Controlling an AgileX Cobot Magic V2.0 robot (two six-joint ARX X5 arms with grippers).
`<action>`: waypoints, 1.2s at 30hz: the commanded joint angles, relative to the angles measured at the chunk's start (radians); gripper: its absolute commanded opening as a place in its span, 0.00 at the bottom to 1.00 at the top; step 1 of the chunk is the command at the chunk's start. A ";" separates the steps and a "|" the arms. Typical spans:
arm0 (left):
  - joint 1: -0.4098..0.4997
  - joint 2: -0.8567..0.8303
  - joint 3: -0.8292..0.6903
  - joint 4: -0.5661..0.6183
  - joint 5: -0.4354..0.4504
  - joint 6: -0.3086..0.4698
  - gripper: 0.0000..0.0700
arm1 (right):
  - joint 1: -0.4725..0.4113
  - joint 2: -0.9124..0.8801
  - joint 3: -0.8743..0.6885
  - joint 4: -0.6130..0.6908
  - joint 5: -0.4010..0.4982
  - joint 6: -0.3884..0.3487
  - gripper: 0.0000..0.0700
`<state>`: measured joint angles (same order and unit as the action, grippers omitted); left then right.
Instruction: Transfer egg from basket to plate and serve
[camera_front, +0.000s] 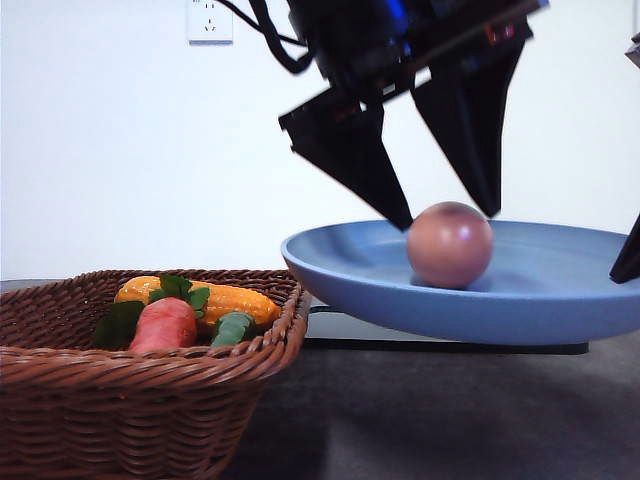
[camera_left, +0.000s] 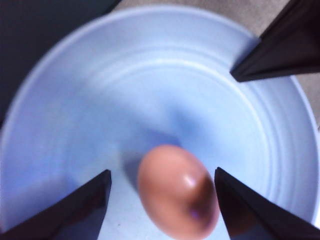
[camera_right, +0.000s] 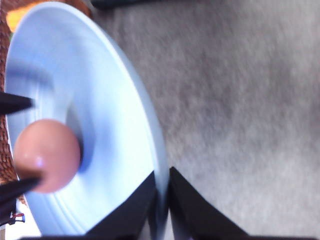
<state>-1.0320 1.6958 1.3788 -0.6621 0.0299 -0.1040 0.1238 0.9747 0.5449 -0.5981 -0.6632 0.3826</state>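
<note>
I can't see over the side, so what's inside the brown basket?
In the basket lie a yellow corn toy, an orange-red carrot toy with green leaves and a small green piece. The wicker wall hides whatever lies lower down.

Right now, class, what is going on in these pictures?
The egg lies on the blue plate, between the open fingers of the left gripper. The right gripper is clamped on the plate's rim and holds it off the table. The basket beside it holds toy vegetables.
</note>
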 joint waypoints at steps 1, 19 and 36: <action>-0.010 -0.032 0.020 0.004 0.002 -0.009 0.61 | 0.003 0.008 0.002 0.001 -0.018 0.013 0.00; 0.050 -0.491 0.020 -0.144 -0.126 -0.010 0.61 | -0.129 0.400 0.202 0.032 -0.018 -0.107 0.00; 0.050 -0.773 0.020 -0.182 -0.165 -0.016 0.61 | -0.147 0.939 0.729 0.045 -0.002 -0.118 0.00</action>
<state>-0.9730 0.9141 1.3792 -0.8455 -0.1296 -0.1188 -0.0261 1.8815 1.2427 -0.5532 -0.6550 0.2654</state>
